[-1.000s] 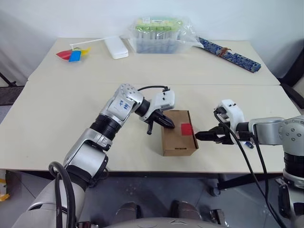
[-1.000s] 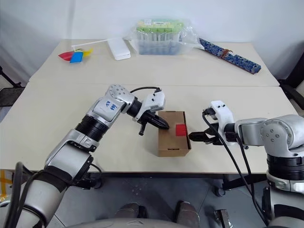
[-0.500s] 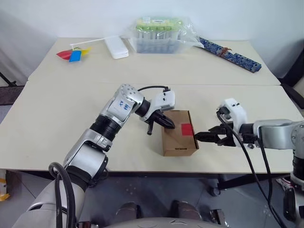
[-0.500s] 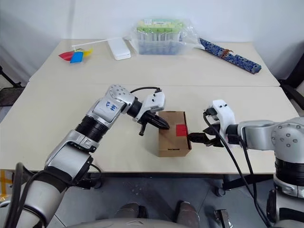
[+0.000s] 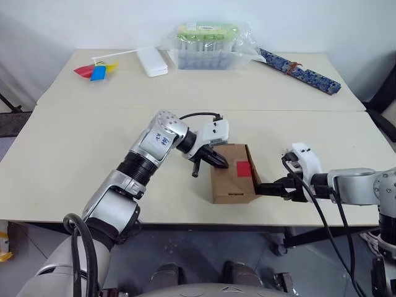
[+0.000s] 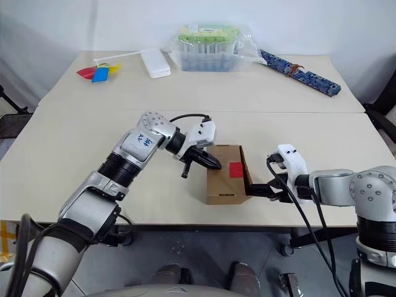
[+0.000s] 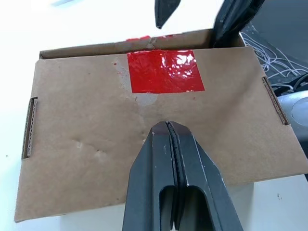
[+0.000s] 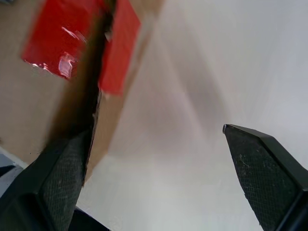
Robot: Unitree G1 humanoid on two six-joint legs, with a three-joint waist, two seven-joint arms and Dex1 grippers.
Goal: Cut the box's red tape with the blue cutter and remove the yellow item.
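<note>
Pressure from your left gripper [image 7: 169, 127], fingers shut together, pins the small brown cardboard box [image 5: 232, 180] near the table's [image 5: 74, 148] front edge. Your right gripper [image 5: 265, 189], spread wide, probes its side flap, probably to pry it where the red tape [image 5: 243, 167] looks split.

Silver arms, black cables, black-fingered white left end effector [image 5: 213, 159].

box [image 5: 233, 180] at table's [image 5: 74, 148] near edge, container [image 5: 207, 44] far behind, pinwheel [image 5: 96, 70] far left
</note>
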